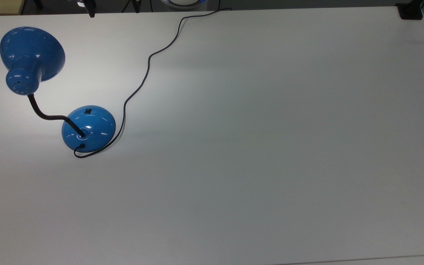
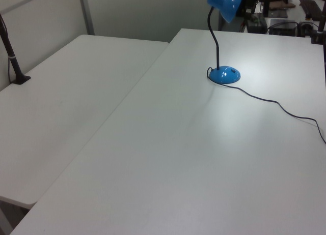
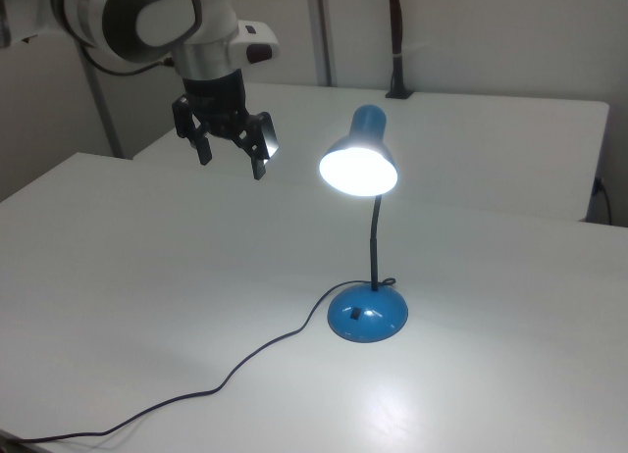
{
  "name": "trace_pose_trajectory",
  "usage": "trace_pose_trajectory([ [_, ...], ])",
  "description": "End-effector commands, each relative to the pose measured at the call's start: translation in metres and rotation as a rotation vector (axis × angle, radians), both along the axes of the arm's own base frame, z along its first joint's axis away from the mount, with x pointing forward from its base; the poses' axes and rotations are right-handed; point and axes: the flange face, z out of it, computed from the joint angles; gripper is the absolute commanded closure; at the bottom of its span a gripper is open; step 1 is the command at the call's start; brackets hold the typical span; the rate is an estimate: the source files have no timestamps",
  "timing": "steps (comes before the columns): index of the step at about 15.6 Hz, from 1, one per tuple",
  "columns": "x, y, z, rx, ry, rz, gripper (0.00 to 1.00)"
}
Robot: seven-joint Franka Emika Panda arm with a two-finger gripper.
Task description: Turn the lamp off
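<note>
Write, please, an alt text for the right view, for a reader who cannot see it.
A glossy blue desk lamp stands lit on a white table, its shade glowing bright. The robot's end effector hangs open in the air above the table, to the right view's left of the shade. A thin black cord runs from the lamp's base toward the near edge.

- The top view looks straight down on the table [image 1: 271, 147], lamp [image 1: 87, 127] at 9 o'clock.
- The left view looks from a low corner along the table [image 2: 178, 158], lamp [image 2: 224, 73] far at 1 o'clock.
- The right view sits nearer, facing the lit lamp [image 3: 368, 311]; all three share it.
</note>
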Motion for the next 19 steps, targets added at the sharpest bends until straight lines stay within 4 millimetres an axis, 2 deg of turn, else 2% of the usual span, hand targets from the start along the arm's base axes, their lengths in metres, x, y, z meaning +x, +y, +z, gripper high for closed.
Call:
trace_pose_trajectory([
  [1, 0.000, 0.003, 0.003, -0.022, 0.001, 0.005, 0.00],
  [7, -0.004, -0.003, 0.001, -0.023, 0.019, 0.026, 0.00],
  [9, -0.008, -0.013, -0.004, -0.070, 0.042, 0.126, 0.00],
  [11, -0.014, -0.022, -0.017, -0.107, 0.093, 0.285, 0.00],
  [13, -0.018, -0.036, -0.030, -0.155, 0.131, 0.351, 0.00],
  [15, -0.017, -0.045, -0.045, -0.178, 0.138, 0.339, 0.00],
  [17, -0.019, -0.073, -0.071, -0.201, 0.065, 0.295, 0.01],
  [18, -0.015, -0.078, -0.085, -0.216, 0.029, 0.286, 0.08],
  [19, -0.015, -0.085, -0.099, -0.225, 0.009, 0.275, 0.21],
])
